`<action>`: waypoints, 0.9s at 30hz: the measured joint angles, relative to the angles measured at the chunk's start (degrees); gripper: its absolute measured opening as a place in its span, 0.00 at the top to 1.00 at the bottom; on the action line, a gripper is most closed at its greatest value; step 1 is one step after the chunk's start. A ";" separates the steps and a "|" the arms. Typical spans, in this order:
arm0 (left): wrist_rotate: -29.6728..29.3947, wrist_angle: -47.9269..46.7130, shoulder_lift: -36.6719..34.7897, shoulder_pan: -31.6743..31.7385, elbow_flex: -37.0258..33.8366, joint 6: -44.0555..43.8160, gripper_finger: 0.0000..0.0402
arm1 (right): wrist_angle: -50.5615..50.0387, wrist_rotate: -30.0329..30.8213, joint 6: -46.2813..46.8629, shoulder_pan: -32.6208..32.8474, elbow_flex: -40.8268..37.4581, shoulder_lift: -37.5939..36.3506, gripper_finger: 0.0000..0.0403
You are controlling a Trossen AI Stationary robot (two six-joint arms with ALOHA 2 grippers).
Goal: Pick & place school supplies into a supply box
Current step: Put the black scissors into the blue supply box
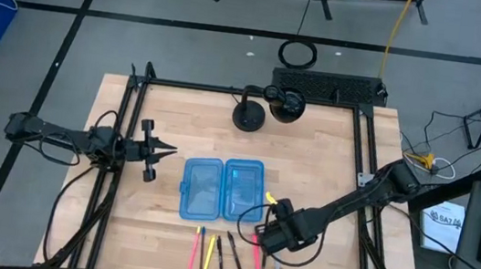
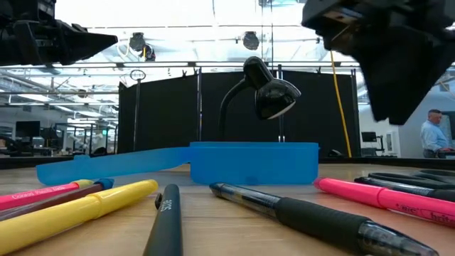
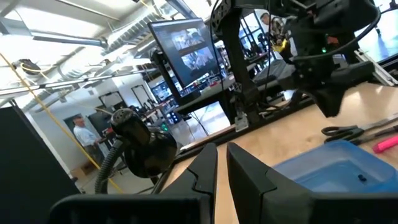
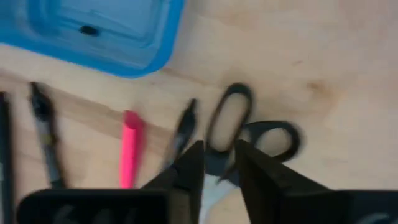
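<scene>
- Supply box (image 1: 222, 188): lies open at table centre, both halves flat with cavities up, a layout that suits dropping items in from above.
- School supplies: pens and pencils (image 1: 212, 254) lie in a row on the near side of the box; scissors (image 4: 239, 134) lie at the row's right end, near a pink pen (image 4: 129, 149). None is visibly lifted.
- Right gripper (image 4: 217, 163): poised directly over the scissors' handles, fingers parted by a narrow gap, grasping nothing. Judged to be lining up on the scissors.
- Left gripper (image 3: 221, 165): waits left of the box, clear of the table, fingers slightly parted and empty.
- View differences: the right wrist view shows the scissors' handle loops from close above; the high view alone gives the overall layout; the low view shows the box's low walls and a desk lamp (image 2: 263, 89) behind.
</scene>
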 joint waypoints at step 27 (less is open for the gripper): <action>-0.01 -0.12 0.00 0.00 0.00 -1.91 0.90 | 6.73 -4.25 9.00 -1.40 -10.04 -0.02 0.58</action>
